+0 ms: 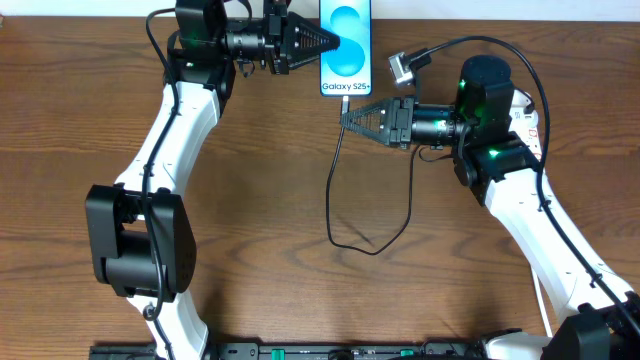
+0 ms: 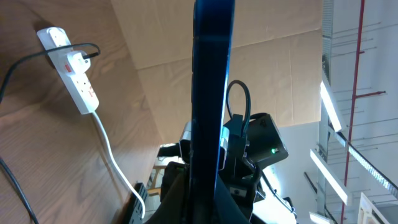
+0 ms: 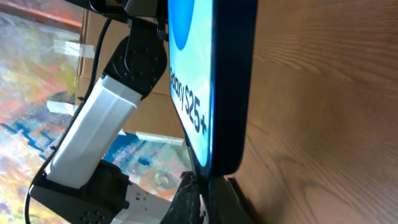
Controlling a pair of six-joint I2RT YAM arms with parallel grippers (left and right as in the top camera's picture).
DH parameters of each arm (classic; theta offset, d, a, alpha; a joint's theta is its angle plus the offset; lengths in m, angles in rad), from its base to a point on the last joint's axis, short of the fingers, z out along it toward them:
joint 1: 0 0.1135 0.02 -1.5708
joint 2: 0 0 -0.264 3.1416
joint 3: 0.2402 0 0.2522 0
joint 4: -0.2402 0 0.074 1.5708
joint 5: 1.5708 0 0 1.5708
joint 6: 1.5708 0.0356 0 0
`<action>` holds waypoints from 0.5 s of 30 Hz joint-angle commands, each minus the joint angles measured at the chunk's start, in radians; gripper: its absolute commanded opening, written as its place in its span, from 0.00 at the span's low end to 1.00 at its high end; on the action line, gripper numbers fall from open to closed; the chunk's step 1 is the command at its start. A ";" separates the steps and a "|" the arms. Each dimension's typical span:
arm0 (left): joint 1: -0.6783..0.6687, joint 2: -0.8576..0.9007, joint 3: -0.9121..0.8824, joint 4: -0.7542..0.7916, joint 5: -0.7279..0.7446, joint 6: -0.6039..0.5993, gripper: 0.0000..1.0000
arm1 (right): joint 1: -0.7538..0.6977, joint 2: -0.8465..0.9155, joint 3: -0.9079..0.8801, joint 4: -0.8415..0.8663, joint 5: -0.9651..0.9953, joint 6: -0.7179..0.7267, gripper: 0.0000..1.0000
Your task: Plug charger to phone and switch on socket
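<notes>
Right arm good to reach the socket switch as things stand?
Probably not yet: the right gripper is shut on the charger at the phone, and the socket lies mostly hidden behind that same arm.

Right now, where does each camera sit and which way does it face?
Overhead: above the brown wooden table, facing straight down; both arms show.
Left wrist: on the left arm, looking along its fingers past the slim blue-screened phone's edge to the white power strip.
Right wrist: on the right arm, along its fingers at the phone's lower end.
Shared: all see the phone.
</notes>
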 commanded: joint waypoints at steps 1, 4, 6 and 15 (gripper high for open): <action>0.000 -0.015 0.014 0.012 0.055 -0.006 0.07 | -0.013 -0.005 0.011 -0.008 0.014 -0.002 0.01; 0.000 -0.015 0.014 0.012 0.055 -0.005 0.07 | -0.013 -0.005 0.011 -0.016 0.018 0.007 0.01; 0.000 -0.015 0.014 0.012 0.055 -0.005 0.07 | -0.013 -0.005 0.011 -0.015 0.019 0.007 0.01; 0.000 -0.015 0.014 0.013 0.055 -0.005 0.07 | -0.030 -0.004 0.011 -0.015 0.018 0.035 0.01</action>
